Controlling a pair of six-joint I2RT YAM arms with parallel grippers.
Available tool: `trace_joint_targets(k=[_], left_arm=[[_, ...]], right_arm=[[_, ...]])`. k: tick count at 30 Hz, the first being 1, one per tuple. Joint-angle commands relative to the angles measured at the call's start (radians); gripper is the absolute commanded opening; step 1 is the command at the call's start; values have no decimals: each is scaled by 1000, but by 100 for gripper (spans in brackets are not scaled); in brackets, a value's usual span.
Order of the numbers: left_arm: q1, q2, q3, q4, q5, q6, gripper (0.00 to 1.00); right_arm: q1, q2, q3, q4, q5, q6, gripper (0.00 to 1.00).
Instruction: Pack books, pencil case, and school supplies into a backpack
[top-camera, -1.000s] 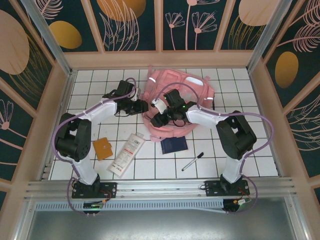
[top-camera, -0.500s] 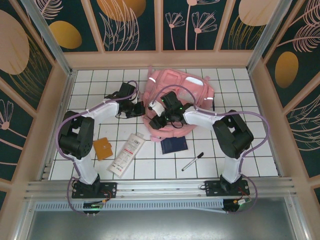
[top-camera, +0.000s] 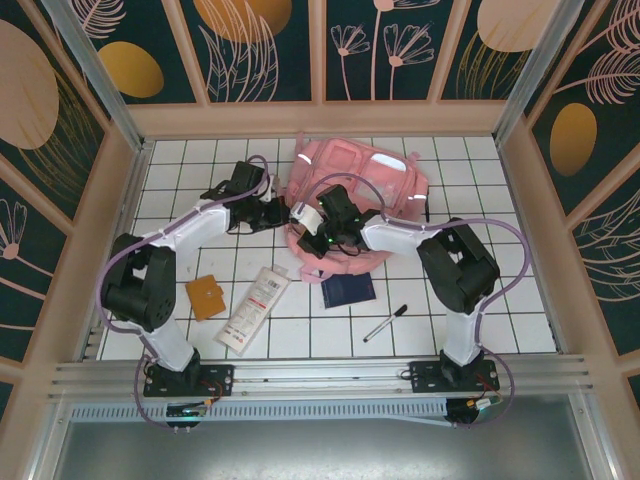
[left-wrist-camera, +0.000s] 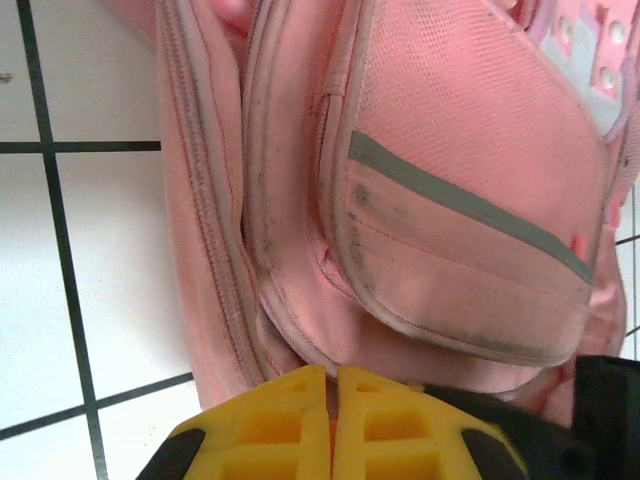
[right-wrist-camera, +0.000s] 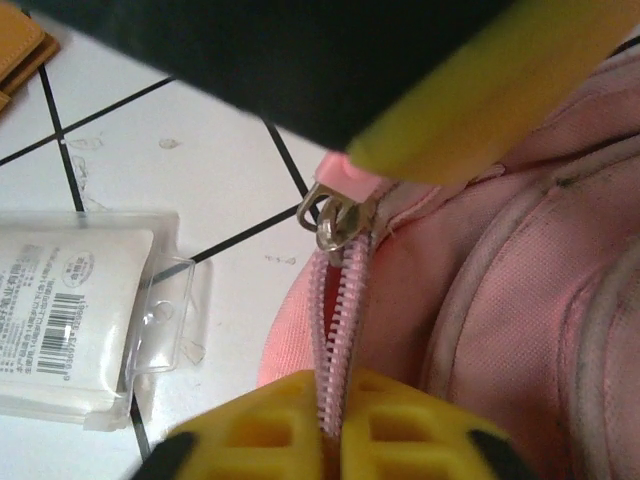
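The pink backpack (top-camera: 370, 185) lies at the back centre of the tiled table. My left gripper (top-camera: 286, 212) is shut on a fold of fabric at the backpack's (left-wrist-camera: 450, 150) left edge, its yellow fingertips (left-wrist-camera: 300, 400) pressed together. My right gripper (top-camera: 306, 228) is shut on the pink zipper tape (right-wrist-camera: 335, 330) just below the metal slider (right-wrist-camera: 335, 215). The navy book (top-camera: 348, 290), the white pencil case (top-camera: 253, 308), the orange-brown square (top-camera: 207, 297) and a black pen (top-camera: 385, 322) lie on the tiles in front. The pencil case (right-wrist-camera: 70, 320) is close beside the zipper.
The left gripper's yellow and black finger (right-wrist-camera: 470, 100) crosses the top of the right wrist view, just above the slider. Wooden walls (top-camera: 130, 190) enclose the table on three sides. Open tiles lie right of the pen.
Both grippers have closed, the left on the backpack's fabric edge and the right on the zipper tape. The right gripper shifted slightly left toward the backpack's left corner.
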Motion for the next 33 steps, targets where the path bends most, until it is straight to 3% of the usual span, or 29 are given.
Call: trace_joint_targets(k=[1, 6, 10, 13, 16, 17, 20, 23, 26, 30, 33], left_arm=[[38, -93, 11, 62, 52, -37, 0], [132, -127, -77, 208, 4, 34, 0], [142, -51, -84, 327, 20, 141, 0], [141, -14, -98, 424, -20, 148, 0], [129, -1, -85, 464, 27, 104, 0], [114, -5, -94, 485, 31, 93, 0], [50, -47, -130, 538, 29, 30, 0], [5, -104, -180, 622, 48, -129, 0], [-6, -165, -240, 700, 37, -236, 0], [-10, -218, -240, 671, 24, -300, 0], [-10, -230, -254, 680, 50, -337, 0]], right_arm=[[-2, -51, -30, -4, 20, -166, 0], [-30, -208, -71, -95, -88, -356, 0], [-53, -288, -43, -267, -149, -490, 0], [-59, -354, -84, -348, -111, -559, 0], [-64, -400, -187, -277, -5, -546, 0], [-64, -412, -217, -224, 18, -513, 2], [-78, -435, -227, -99, -43, -303, 43], [-71, -418, -195, 11, -131, -50, 56], [-42, -391, -200, 173, -58, 191, 80], [-16, -291, -135, 200, 45, 424, 79], [37, -234, -120, 170, 204, 406, 74]])
